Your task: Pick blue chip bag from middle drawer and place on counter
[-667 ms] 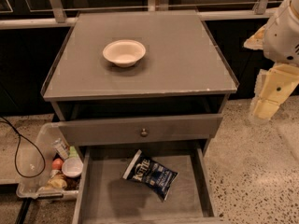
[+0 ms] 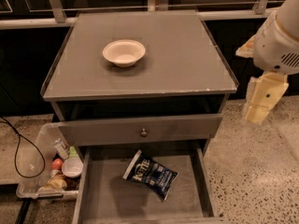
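Note:
The blue chip bag [image 2: 150, 174], dark blue with white "Kettle" lettering, lies flat and slanted on the floor of the open middle drawer [image 2: 107, 197] at the bottom of the view. The grey counter [image 2: 177, 55] is the cabinet top above it. My gripper [image 2: 261, 101], cream-coloured, hangs from the white arm [image 2: 280, 41] off the cabinet's right side, level with the counter's front edge, above the speckled floor. It is well up and to the right of the bag and holds nothing.
A white bowl [image 2: 124, 52] sits on the counter, left of centre. A shut drawer front with a small round knob [image 2: 144, 132] lies between counter and open drawer. A clear bin of bottles and snacks [image 2: 51, 169] stands on the floor at left, beside a black cable [image 2: 18, 153].
The arm and gripper have shifted slightly left and down, closer to the cabinet's right side. The bag, bowl and drawer have not moved.

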Controlling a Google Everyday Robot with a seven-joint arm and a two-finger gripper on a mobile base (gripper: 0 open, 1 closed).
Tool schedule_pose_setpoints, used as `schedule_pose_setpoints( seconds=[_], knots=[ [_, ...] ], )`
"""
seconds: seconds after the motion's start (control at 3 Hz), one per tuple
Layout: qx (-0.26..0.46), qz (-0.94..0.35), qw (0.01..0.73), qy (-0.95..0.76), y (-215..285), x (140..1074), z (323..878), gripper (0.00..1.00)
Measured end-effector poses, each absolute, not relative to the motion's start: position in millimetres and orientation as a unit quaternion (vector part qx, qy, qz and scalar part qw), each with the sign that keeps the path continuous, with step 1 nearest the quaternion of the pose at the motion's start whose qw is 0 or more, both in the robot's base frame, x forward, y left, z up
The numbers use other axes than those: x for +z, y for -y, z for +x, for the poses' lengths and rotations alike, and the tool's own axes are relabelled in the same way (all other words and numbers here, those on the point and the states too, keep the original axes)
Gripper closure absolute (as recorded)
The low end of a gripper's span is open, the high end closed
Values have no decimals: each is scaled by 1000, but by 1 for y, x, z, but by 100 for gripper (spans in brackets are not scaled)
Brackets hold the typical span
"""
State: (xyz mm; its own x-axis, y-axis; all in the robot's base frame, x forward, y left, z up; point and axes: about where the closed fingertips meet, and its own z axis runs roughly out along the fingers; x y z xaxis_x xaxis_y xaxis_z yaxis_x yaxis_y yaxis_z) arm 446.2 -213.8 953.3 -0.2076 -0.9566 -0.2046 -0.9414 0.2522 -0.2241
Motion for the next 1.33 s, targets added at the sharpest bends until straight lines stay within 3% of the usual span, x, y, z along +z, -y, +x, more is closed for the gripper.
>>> schedule_pose_setpoints(
  seconds=[0.67, 1.0, 1.33],
  knots=[
    [74, -630, 198, -747, 189, 828, 423, 0],
    [93, -617, 216, -751, 178, 762, 430, 0],
    [78, -611, 235, -752, 178, 763, 442, 0]
  ],
)
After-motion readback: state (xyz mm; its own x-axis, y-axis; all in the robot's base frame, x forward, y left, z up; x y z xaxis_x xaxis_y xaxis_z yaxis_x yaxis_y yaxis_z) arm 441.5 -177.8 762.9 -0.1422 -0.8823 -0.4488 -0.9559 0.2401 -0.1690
